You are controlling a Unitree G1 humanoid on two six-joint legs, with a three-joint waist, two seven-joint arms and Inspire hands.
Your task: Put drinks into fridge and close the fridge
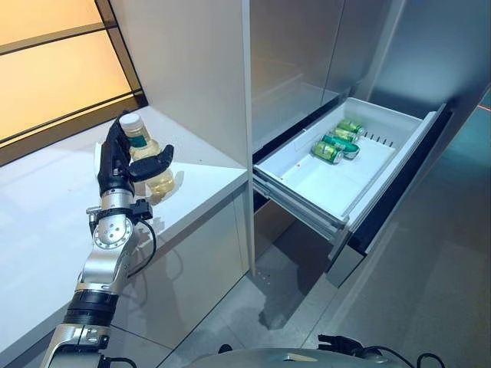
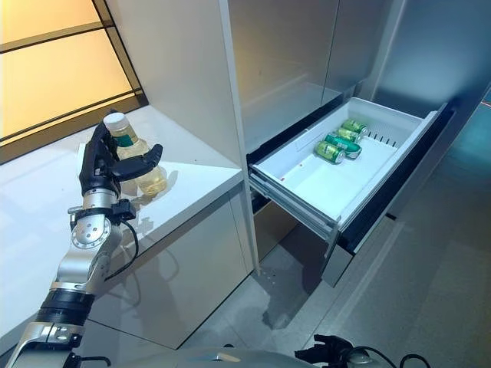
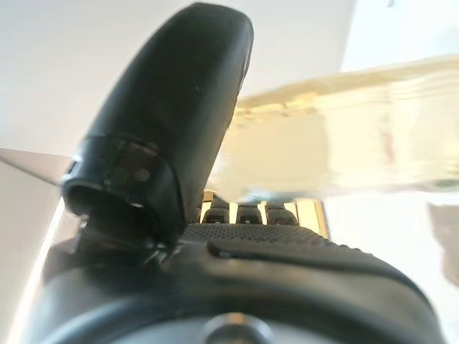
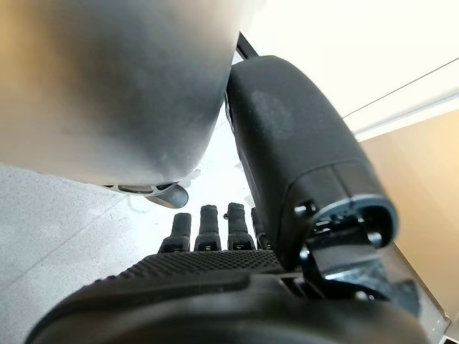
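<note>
A bottle of pale yellow drink (image 1: 151,162) with a white cap stands on the white counter (image 1: 46,215). My left hand (image 1: 115,165) is at the bottle: its fingers stand straight behind it and its thumb reaches across the front. The bottle also shows past the thumb in the left wrist view (image 3: 344,136). The fridge's white drawer (image 1: 318,188) is pulled out to the right, with green cans (image 1: 337,142) lying at its back. My right hand (image 4: 208,276) hangs low with relaxed fingers and holds nothing.
A tall grey cabinet wall (image 1: 199,69) stands between the counter and the fridge drawer. The drawer's dark front (image 1: 391,192) juts out over the grey floor (image 1: 430,291). An orange window panel (image 1: 46,69) runs behind the counter.
</note>
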